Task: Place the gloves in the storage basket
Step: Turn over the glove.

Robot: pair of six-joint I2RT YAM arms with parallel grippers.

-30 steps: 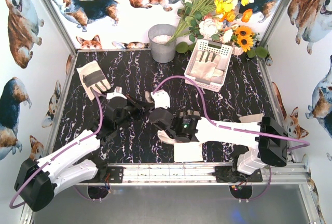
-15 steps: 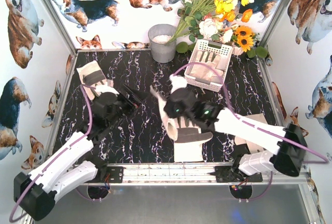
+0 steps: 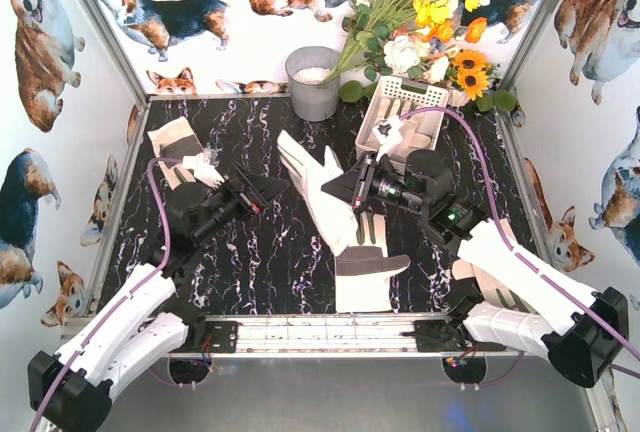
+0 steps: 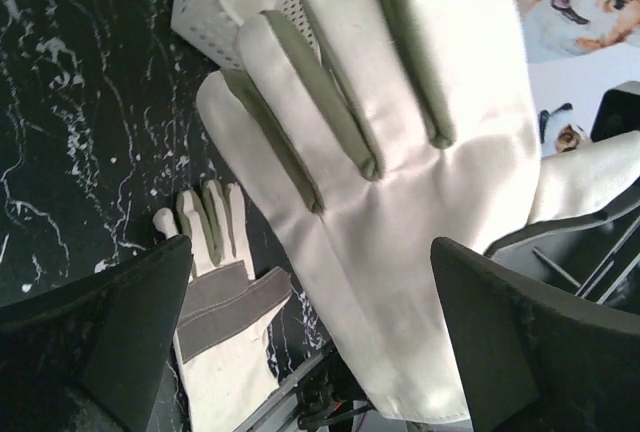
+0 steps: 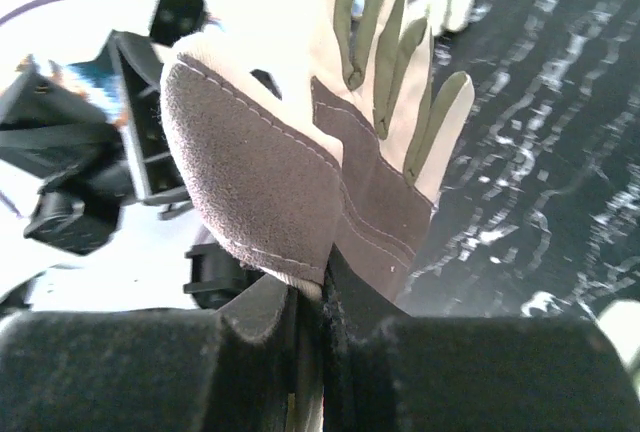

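My right gripper [image 3: 347, 190] [image 5: 325, 297] is shut on the cuff edge of a cream glove with grey panels [image 3: 315, 192] [image 5: 300, 152], which hangs in the air mid-table, left of the white slotted storage basket [image 3: 420, 92]. The glove fills the left wrist view [image 4: 400, 172]. My left gripper [image 3: 258, 192] [image 4: 320, 352] stands wide open just left of it, holding nothing. A second glove [image 3: 368, 267] [image 4: 215, 292] lies flat near the front rail. A third glove [image 3: 175, 142] lies at the far left. My right arm hides part of the basket's inside.
A grey metal bucket [image 3: 313, 82] stands at the back, left of the basket. A bunch of artificial flowers [image 3: 420, 22] leans over the basket's far side. Corgi-print walls close in the table on three sides.
My left gripper has opened, let go of the glove and drawn back to the left. My right arm has lifted the glove and carried it back and right toward the basket.
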